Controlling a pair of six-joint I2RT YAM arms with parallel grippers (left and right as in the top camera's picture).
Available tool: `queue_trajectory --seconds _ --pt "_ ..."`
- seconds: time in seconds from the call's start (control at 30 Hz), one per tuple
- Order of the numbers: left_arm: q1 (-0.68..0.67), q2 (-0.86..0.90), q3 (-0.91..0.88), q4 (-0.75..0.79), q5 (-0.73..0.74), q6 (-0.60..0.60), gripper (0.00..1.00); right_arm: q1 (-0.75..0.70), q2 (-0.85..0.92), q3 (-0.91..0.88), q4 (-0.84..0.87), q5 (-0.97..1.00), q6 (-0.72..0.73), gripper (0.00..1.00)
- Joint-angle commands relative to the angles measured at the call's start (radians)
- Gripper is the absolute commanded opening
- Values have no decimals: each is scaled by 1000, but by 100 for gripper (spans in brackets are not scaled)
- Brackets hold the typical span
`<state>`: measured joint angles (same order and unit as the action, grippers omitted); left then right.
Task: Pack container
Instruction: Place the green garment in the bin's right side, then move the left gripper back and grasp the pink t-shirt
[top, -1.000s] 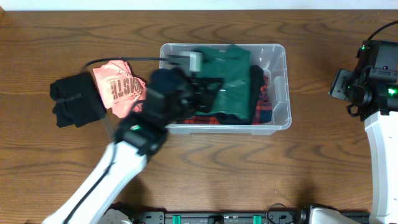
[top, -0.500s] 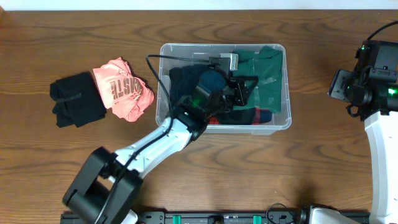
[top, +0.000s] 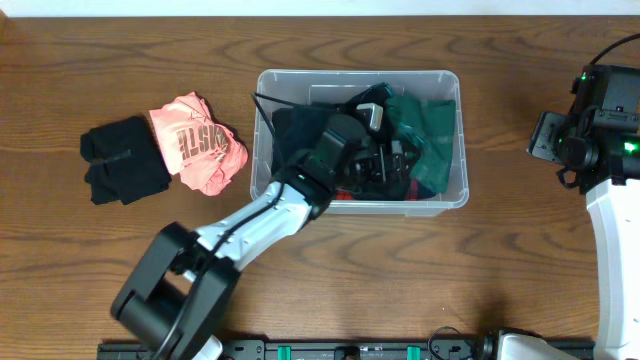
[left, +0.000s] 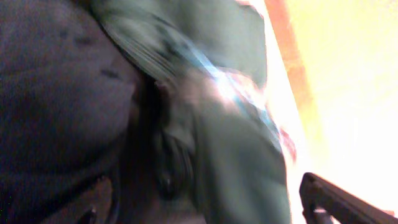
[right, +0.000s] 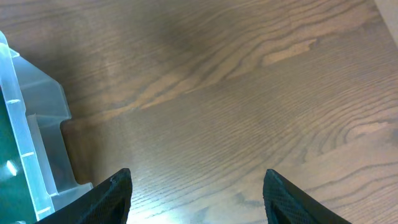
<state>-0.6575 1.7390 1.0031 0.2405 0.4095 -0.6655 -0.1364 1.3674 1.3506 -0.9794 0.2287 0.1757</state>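
The container (top: 458, 110) is a clear plastic tub in the middle of the table, holding a green garment (top: 428, 125), dark clothes (top: 295, 130) and some red plaid cloth. My left arm reaches into it from the front left, with the left gripper (top: 398, 160) low over the clothes. The left wrist view is blurred: the green garment (left: 236, 143) and dark cloth (left: 56, 93) fill it, and the left gripper (left: 208, 211) is open, its fingers (left: 329, 199) far apart. My right gripper (right: 198, 199) hangs open over bare wood to the right of the container (right: 31, 137).
A pink printed shirt (top: 197, 140) and a folded black garment (top: 122, 160) lie on the wooden table left of the tub. The right arm (top: 600, 130) stands at the table's right edge.
The left arm carried the green garment rightward into the tub, then pushed lower. Its jaws went from shut on the garment to wide open, and the garment now lies in the tub's right part.
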Motion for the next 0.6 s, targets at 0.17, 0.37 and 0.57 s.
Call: queue_trajectory --seconds 0.17,0.37,0.57 --pt "239 -291 5 -323 14 362 98 -5 -6 3 -1 -1 2 66" --pt "518 -536 5 -482 -51 366 98 -5 -6 3 0 0 2 66" --pt "817 -551 -3 -656 -115 316 98 -5 -2 3 0 -1 2 66"
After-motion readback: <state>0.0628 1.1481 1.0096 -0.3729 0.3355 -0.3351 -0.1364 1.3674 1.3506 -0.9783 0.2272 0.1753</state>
